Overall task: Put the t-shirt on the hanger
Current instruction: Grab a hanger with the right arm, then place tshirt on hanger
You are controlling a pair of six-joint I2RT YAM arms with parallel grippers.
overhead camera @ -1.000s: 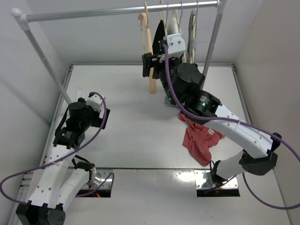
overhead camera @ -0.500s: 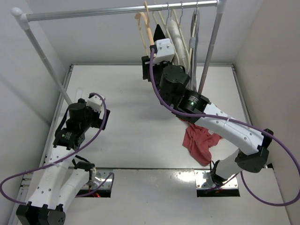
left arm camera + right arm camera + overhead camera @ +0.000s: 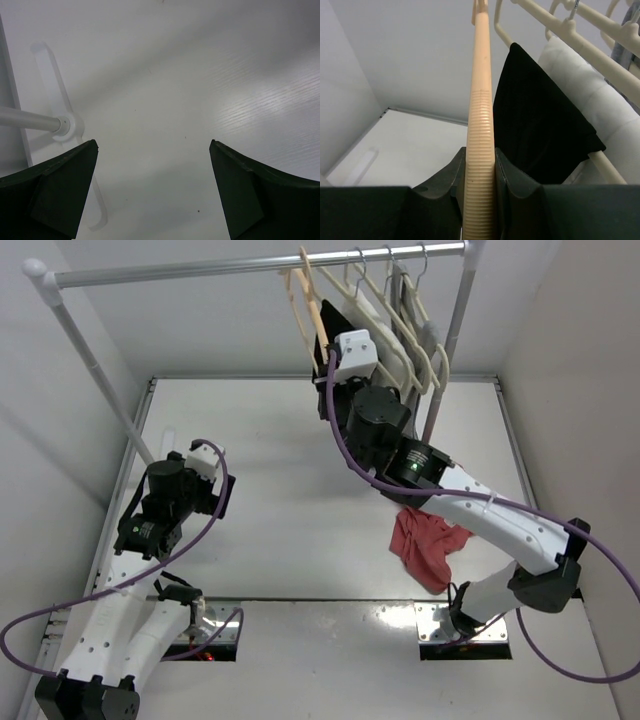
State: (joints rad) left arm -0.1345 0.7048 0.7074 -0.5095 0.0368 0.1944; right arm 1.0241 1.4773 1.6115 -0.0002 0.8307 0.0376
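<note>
**While the t-shirt is lying on the counter, the right claw is clamping the hanger**

As we look along the right wrist, the right claw [image 3: 479, 172] is pinching the hanger [image 3: 479, 115] between its two dark fingers [image 3: 451, 180], both pressing flat against the ribbed peach arm with no gap showing. That arm is running straight up and away from the claw toward its hook. Just to the right of it a black garment [image 3: 540, 125] is draping over a cream hanger [image 3: 580, 47], and more cream hangers are crowding in beyond.

From above, the right arm is reaching far forward and up to the rail [image 3: 200, 266]. The peach hook is sitting over that rail at the left end of the row of hangers.

Back down on the counter [image 3: 280, 440], the t-shirt [image 3: 425, 545] is lying in a crumpled salmon heap under the right arm, near that arm's base and well apart from the hanger. Nothing is touching it.

Over on the left, the left claw [image 3: 152, 150] is standing wide, gripping nothing and looking down on bare white counter beside the foot of the rail's slanting post [image 3: 30, 119].
</note>
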